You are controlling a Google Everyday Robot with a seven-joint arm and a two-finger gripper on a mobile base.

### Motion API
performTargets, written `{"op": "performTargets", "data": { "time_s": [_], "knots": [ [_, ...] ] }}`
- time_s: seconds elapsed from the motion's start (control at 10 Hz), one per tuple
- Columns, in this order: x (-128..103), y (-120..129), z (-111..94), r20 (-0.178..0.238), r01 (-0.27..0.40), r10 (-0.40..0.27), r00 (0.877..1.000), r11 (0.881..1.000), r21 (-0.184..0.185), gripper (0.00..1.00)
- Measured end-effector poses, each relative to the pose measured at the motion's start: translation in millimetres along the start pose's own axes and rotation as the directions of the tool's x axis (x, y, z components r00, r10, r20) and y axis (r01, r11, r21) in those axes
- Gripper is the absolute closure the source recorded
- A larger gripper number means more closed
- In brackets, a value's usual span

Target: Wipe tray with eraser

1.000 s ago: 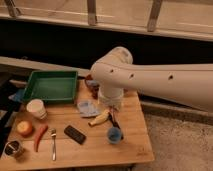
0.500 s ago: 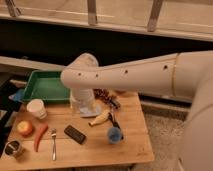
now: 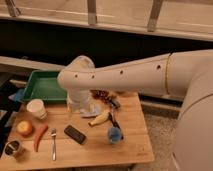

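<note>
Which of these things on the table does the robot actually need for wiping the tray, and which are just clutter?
Needed: green tray; black block, likely the eraser; gripper, well above the table by the tray's right edge.
Just lying about: white cup; banana; blue cup; fork; red vegetable; round fruit; tin.

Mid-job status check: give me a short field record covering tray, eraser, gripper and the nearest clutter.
tray: green tray, back-left on the wooden table
eraser: black eraser, flat, front-centre, not held
gripper: gripper at the arm's end, raised beside the tray's right edge, behind the eraser
clutter: banana and blue cup right of eraser; white cup and fork left
wipe: not yet begun
</note>
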Motion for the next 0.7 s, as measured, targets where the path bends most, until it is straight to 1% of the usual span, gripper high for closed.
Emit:
{"op": "performTargets", "data": {
  "time_s": [0.2, 0.3, 0.4, 0.7],
  "knots": [
    [3, 5, 17, -0.01, -0.002, 0.002, 1.0, 1.0, -0.02, 0.35],
    [5, 8, 35, -0.024, 0.003, -0.004, 1.0, 1.0, -0.024, 0.35],
    [8, 8, 54, -0.042, 0.003, -0.004, 0.999, 1.0, -0.023, 0.35],
    [19, 11, 98, -0.109, 0.007, -0.007, 0.994, 1.0, -0.001, 0.35]
  ]
}}
